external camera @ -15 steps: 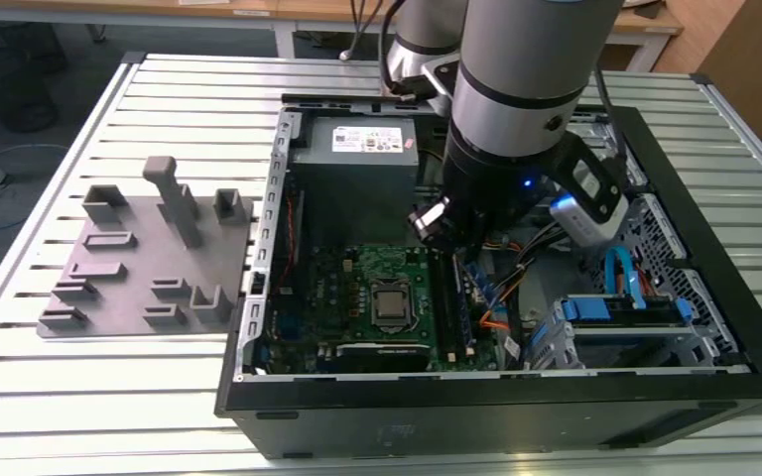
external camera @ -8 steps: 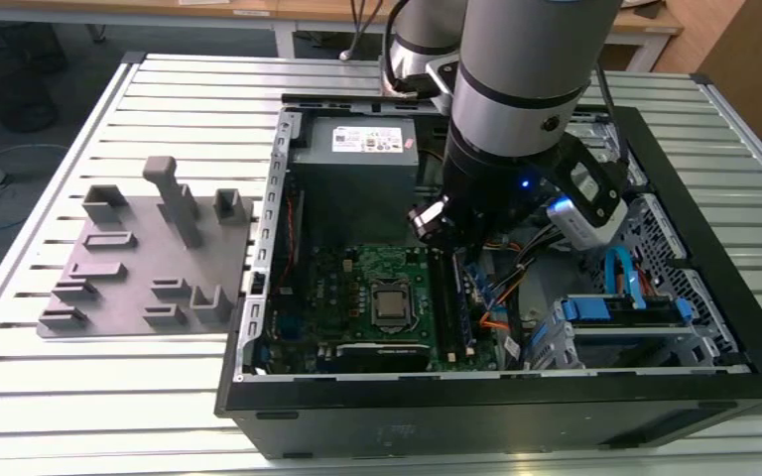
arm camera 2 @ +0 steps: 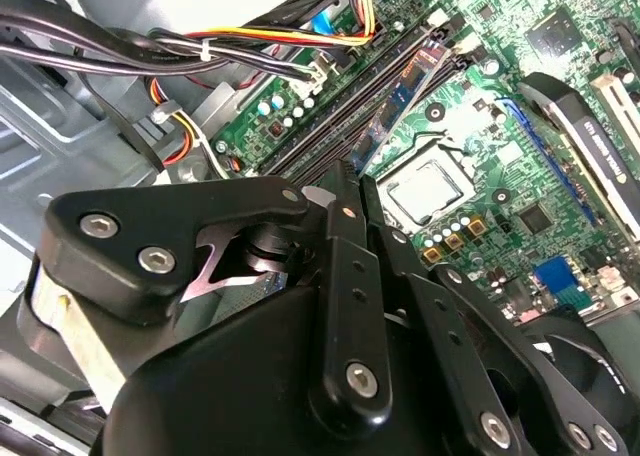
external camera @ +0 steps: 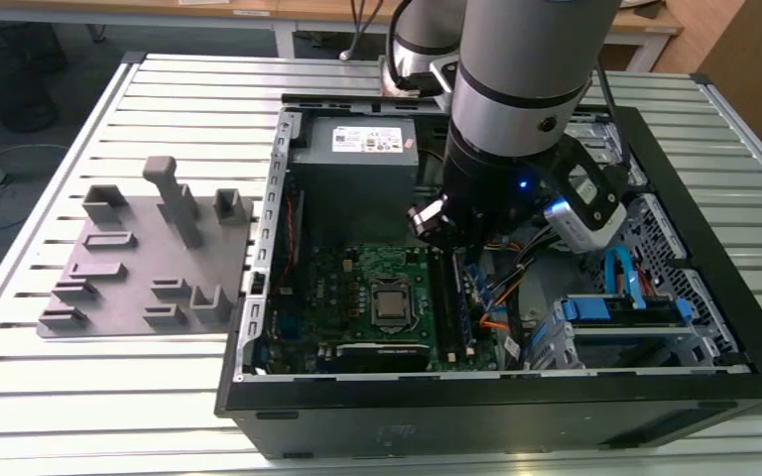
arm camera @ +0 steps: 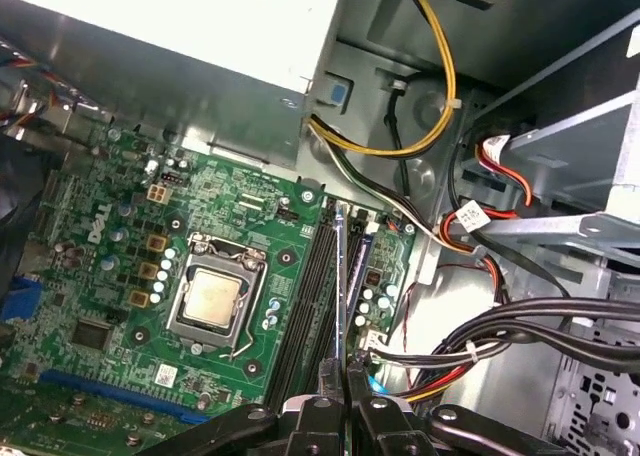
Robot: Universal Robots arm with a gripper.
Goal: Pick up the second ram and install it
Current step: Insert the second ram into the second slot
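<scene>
Inside the open computer case [external camera: 487, 421] on the table [external camera: 90, 397], at 3 o'clock of the processor socket [external camera: 388, 302] in the exterior view, the gripper [arm camera: 343, 401] hangs over the memory slots [arm camera: 306, 306]. Its fingers are closed narrowly on the second ram [arm camera: 341, 276], which stands on edge, lengthwise along the slots. Whether it is seated cannot be told.
</scene>
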